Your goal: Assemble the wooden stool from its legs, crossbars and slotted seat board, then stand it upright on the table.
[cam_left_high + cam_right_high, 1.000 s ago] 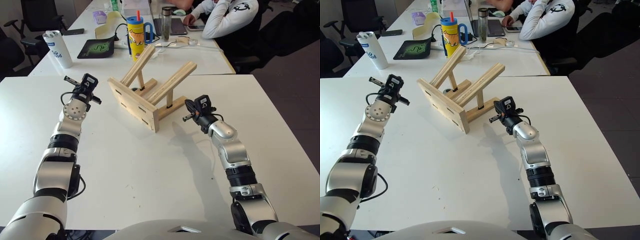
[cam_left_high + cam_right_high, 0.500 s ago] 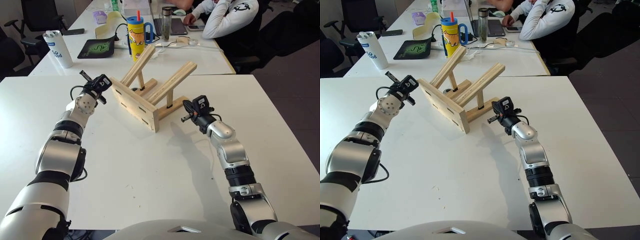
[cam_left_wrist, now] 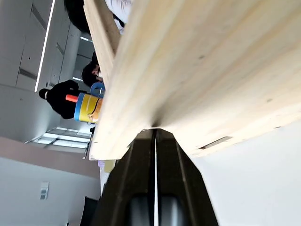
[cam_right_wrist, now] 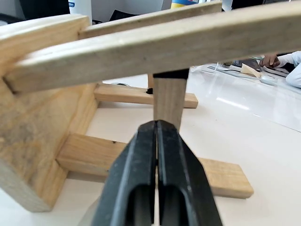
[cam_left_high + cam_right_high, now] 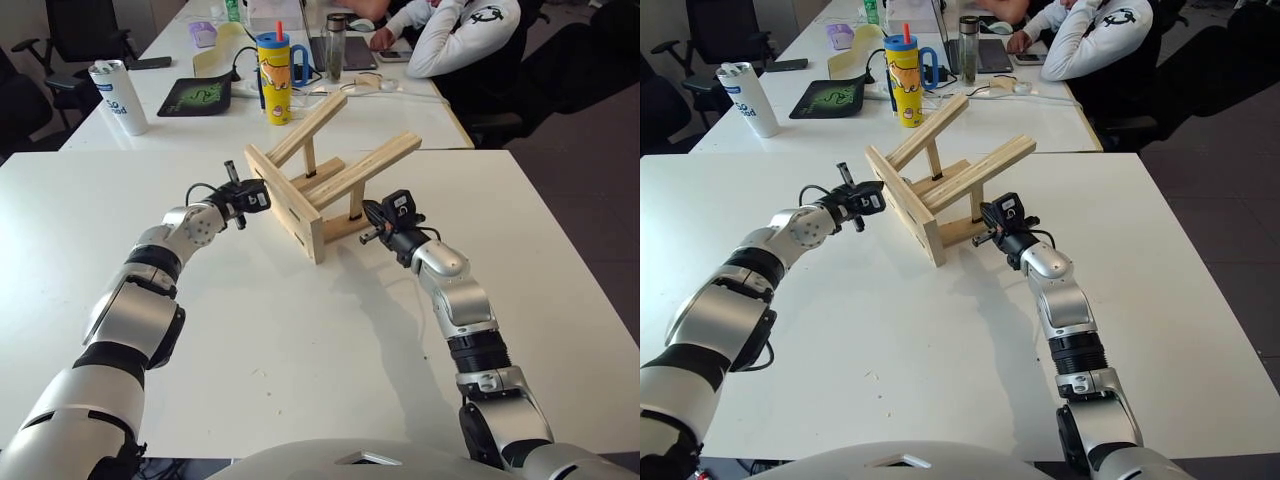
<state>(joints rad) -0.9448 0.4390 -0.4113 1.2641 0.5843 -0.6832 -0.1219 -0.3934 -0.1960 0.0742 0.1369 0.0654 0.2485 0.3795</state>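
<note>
The wooden stool [image 5: 320,175] lies tipped on the white table [image 5: 300,340], with its slotted seat board [image 5: 285,203] on edge and its legs [image 5: 365,168] slanting up toward the far right. My left gripper [image 5: 243,196] is shut, and its tips [image 3: 154,130] press against the seat board's outer face [image 3: 197,75]. My right gripper [image 5: 374,229] is shut with nothing in it. It sits at the end of the lowest leg [image 4: 155,165] and points at a short crossbar [image 4: 169,101] between the legs.
On the far table stand a yellow cup [image 5: 274,62], a white tumbler [image 5: 118,97], a black mat [image 5: 196,94] and a dark bottle [image 5: 336,46]; a person sits there. Bare tabletop lies in front of the stool.
My left arm has swung right until its gripper met the seat board. The stool has been pushed right and turned clockwise on the table. My right gripper edged toward the lowest leg.
</note>
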